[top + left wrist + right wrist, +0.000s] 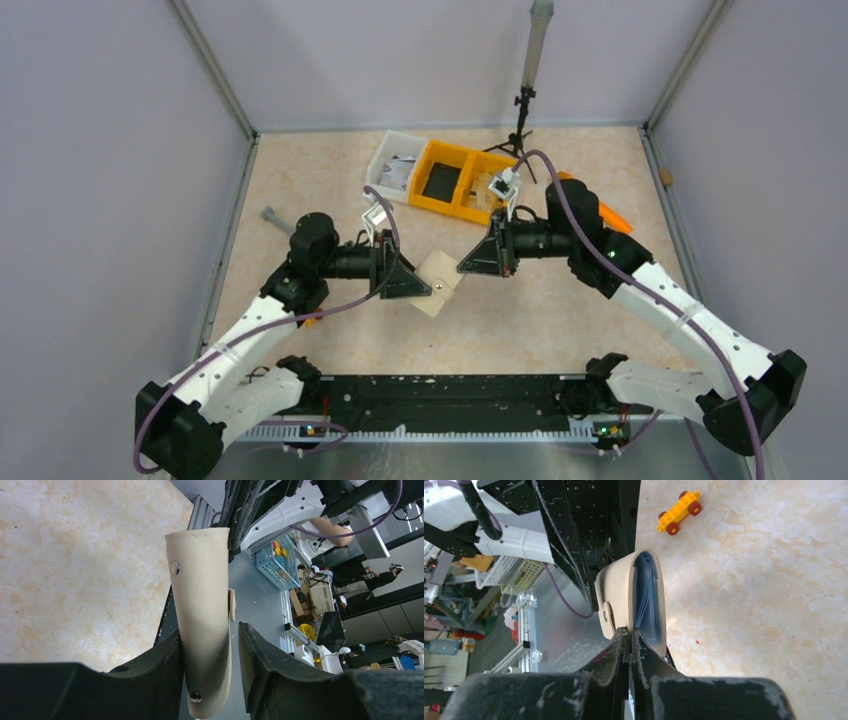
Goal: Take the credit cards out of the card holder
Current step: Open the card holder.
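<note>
From above, the tan card holder sits over the table between the left gripper and the right gripper. The left wrist view shows that gripper's jaws spread around the card holder, one finger touching it and the other just clear. In the right wrist view the jaws are pressed together, pinching the card holder's wall edge, and blue cards show inside.
</note>
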Action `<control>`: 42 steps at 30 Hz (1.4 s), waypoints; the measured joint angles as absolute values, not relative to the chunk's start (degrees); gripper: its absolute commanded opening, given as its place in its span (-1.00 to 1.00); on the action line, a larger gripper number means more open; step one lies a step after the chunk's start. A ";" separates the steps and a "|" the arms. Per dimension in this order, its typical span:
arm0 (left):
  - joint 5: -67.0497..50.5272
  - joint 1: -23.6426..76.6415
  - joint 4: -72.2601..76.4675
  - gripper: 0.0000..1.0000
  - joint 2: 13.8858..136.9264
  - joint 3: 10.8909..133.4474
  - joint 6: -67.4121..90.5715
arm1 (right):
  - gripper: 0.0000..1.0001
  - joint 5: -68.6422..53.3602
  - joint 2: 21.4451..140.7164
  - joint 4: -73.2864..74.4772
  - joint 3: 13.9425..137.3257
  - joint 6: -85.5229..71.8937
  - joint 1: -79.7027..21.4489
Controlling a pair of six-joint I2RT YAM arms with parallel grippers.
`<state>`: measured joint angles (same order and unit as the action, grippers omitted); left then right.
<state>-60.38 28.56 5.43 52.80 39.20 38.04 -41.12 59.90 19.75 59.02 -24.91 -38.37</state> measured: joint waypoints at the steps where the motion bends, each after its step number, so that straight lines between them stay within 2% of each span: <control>1: -60.38 28.56 5.21 -0.08 52.88 39.20 38.06 | -1.00 -40.93 60.14 20.27 59.48 -24.21 -38.35; 7: -60.40 28.56 4.47 -0.08 52.88 39.20 38.06 | -1.00 -40.10 60.58 24.10 61.23 -19.77 -38.33; 10: -60.40 28.56 4.05 -0.17 52.88 39.18 38.04 | -1.00 -39.94 60.66 25.43 62.13 -18.06 -38.33; 13: -60.36 28.56 3.70 -0.40 53.04 39.18 38.04 | -1.00 -39.97 61.21 26.33 63.26 -16.97 -38.33; 15: -60.18 28.56 3.33 -0.66 53.36 39.18 38.17 | -0.99 -39.94 62.04 26.74 64.27 -16.40 -38.33; 16: -60.07 28.56 3.18 -0.77 53.58 39.18 38.15 | -0.75 -39.90 62.52 26.87 64.69 -16.23 -38.33; 18: -59.20 28.56 2.63 -0.97 54.06 39.18 37.91 | -0.08 -38.87 63.20 27.05 64.93 -16.45 -38.30; 21: -55.42 28.58 0.60 -1.00 54.26 39.16 37.58 | 0.34 -34.33 63.92 26.81 64.93 -18.94 -38.28; 23: -50.94 28.62 -1.43 -1.00 54.28 39.09 37.60 | 0.71 -29.26 63.90 26.44 64.75 -21.78 -38.28; 27: -41.04 29.26 -4.05 -1.00 54.54 38.74 38.30 | 0.75 -18.59 61.65 23.44 60.45 -27.07 -40.23; 36: -15.62 40.42 -9.19 -1.00 55.44 38.92 38.63 | 0.46 1.21 61.49 17.32 51.55 -39.42 -49.80; 42: -7.27 43.18 -10.76 -1.00 57.71 39.79 38.65 | 0.32 9.67 62.59 11.49 47.66 -45.21 -53.45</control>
<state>-7.27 43.18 -10.76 57.71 39.79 38.65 9.67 62.59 11.49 47.66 -45.21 -53.45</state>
